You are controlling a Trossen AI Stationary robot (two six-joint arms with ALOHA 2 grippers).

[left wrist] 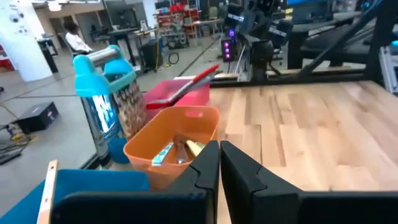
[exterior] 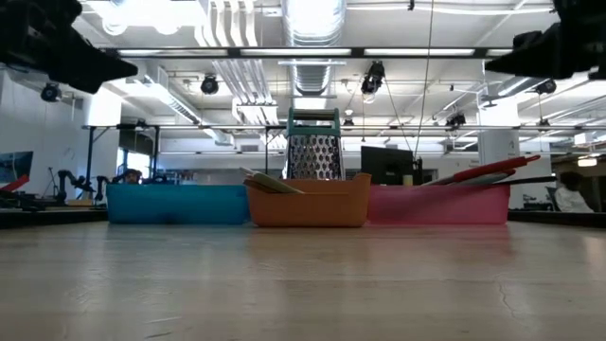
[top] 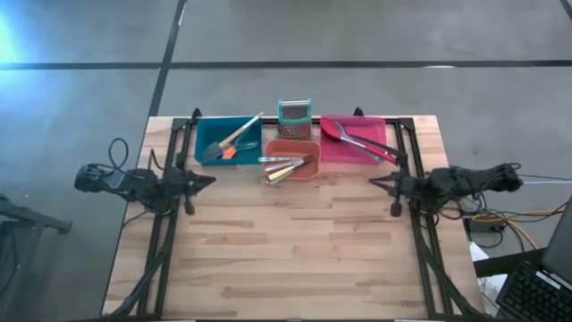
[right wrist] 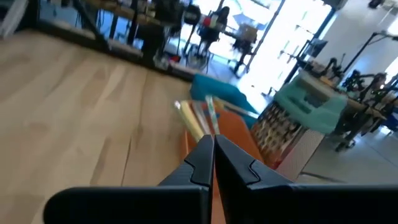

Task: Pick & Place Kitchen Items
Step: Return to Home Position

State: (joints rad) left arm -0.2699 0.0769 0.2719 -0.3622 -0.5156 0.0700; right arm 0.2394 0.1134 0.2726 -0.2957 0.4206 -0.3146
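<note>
Open tabletop (top: 295, 241), utensils (top: 286, 167) in far-edge bins (exterior: 308, 204)

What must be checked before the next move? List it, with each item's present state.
1. Left claw shut and empty: ok.
2. Right claw shut and empty: ok.
3. Utensils fully within their bins: not ok; handles overhang the rims of the blue bin, orange bin and pink bin.
4. Both claws apart from those bins, at the table's sides: ok.
5. Nothing loose on the bare wood: ok.
6. Grater upright behind the orange bin: ok.
</note>
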